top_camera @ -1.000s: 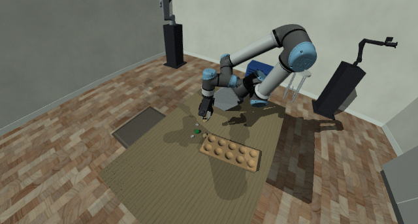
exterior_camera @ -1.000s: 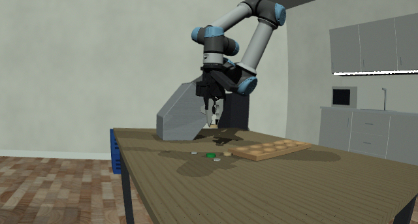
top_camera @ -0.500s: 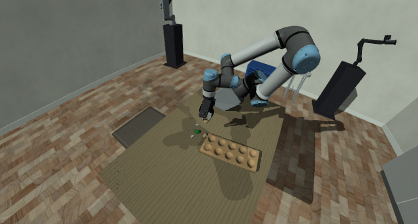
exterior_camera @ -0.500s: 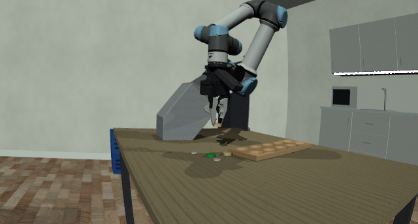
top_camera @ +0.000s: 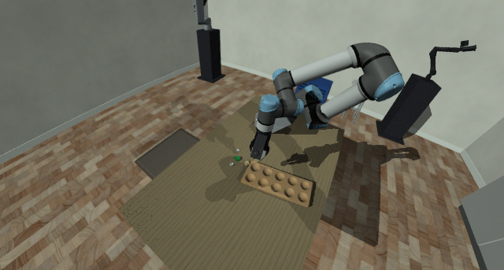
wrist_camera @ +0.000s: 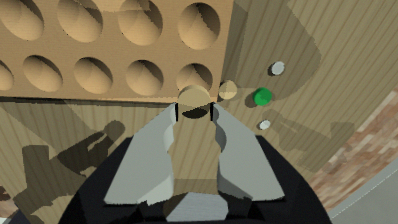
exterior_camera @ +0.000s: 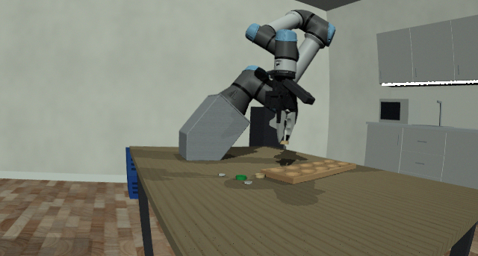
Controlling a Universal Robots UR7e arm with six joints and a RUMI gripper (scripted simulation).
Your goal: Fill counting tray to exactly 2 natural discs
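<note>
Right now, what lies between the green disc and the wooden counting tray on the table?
One natural wooden disc lies there, between the green disc and the wooden counting tray, close beside the tray's corner; the wrist view shows it best.

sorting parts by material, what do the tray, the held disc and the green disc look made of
Counting tray: pale tan and matte, probably wood, though no grain shows. Disc in the gripper: same tan, likely bare wood. Green disc: saturated, even colour, possibly plastic or painted; cannot tell which.
</note>
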